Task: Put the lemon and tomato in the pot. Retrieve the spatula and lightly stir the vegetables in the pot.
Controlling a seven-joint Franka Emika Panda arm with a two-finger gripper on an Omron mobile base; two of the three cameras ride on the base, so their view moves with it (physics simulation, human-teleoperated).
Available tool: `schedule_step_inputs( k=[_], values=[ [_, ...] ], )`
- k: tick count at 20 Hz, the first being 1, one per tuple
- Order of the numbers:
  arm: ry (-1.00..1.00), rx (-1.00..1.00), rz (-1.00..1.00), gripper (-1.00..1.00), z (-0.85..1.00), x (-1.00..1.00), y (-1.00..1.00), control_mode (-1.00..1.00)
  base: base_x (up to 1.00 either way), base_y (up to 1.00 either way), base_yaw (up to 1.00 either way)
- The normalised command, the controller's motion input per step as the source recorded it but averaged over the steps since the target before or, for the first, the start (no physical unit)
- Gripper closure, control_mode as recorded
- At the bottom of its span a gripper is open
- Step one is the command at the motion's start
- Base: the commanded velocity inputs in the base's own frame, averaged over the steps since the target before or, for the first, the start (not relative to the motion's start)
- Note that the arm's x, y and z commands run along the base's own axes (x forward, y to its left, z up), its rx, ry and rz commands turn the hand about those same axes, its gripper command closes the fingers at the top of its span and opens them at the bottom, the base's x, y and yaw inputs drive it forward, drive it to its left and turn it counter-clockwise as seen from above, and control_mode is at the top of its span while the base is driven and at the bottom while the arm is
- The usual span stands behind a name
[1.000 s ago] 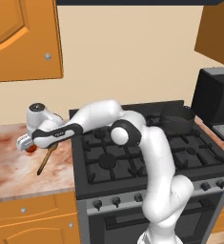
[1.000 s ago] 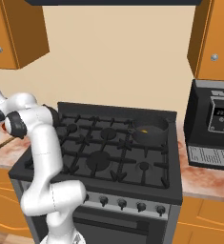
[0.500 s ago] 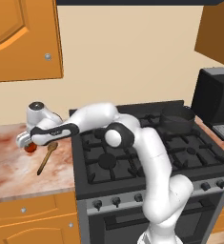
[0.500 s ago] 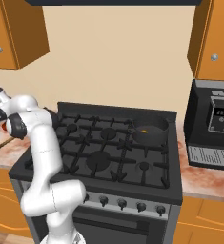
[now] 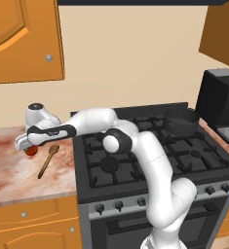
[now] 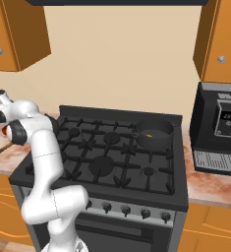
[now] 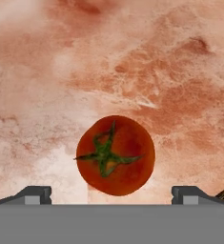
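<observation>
Hand view: tomato [image 7: 115, 155] on marble counter [image 7: 132, 71], centred between spread jaws of gripper [image 7: 111, 194]; spatula [image 5: 47, 160] just beside tomato; pot [image 5: 181, 120] well apart.

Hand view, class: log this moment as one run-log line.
phase: reach for tomato | jaws: open, either side of small round red tomato | tomato: on counter, not gripped | yellow lemon: in dark pot

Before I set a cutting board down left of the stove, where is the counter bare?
The marbled counter is bare along its front edge and left of the tomato. It is crowded near the stove: the open jaws of the gripper flank the tomato, with the spatula lying beside it.
</observation>
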Motion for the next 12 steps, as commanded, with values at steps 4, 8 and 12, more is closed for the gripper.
schedule_step_inputs(
  k=[4,8,12],
  values=[
    [0.09,0.00,0.00,-1.00,-0.29,0.00,0.06,-1.00,0.00,0.00,0.00],
    [0.01,0.00,0.00,-1.00,-0.25,0.00,0.05,-1.00,0.00,0.00,0.00],
    [0.00,0.00,0.00,-1.00,-0.18,0.00,0.06,-1.00,0.00,0.00,0.00]
  ],
)
